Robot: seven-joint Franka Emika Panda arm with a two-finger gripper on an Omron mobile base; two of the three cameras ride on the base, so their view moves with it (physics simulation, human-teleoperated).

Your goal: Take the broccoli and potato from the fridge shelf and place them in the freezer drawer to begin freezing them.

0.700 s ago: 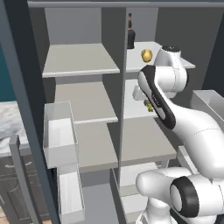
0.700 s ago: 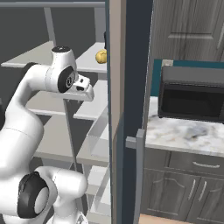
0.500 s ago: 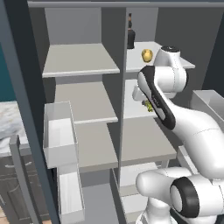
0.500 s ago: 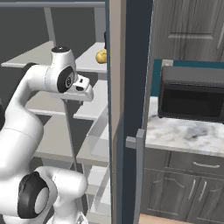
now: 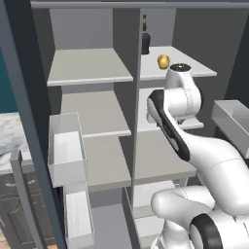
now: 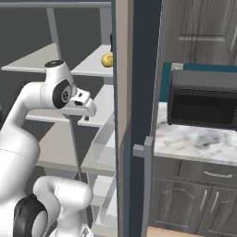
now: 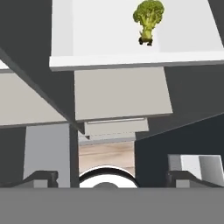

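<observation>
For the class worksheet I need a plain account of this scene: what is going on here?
A white robot arm is reaching into an open fridge. Its tool is open and holds nothing, and in the hand view it looks onto a pale shelf where the broccoli lies. The potato sits on the top right shelf beside a dark bottle, untouched. So neither vegetable has been picked up yet, and the arm seems set to go for the broccoli first.
</observation>
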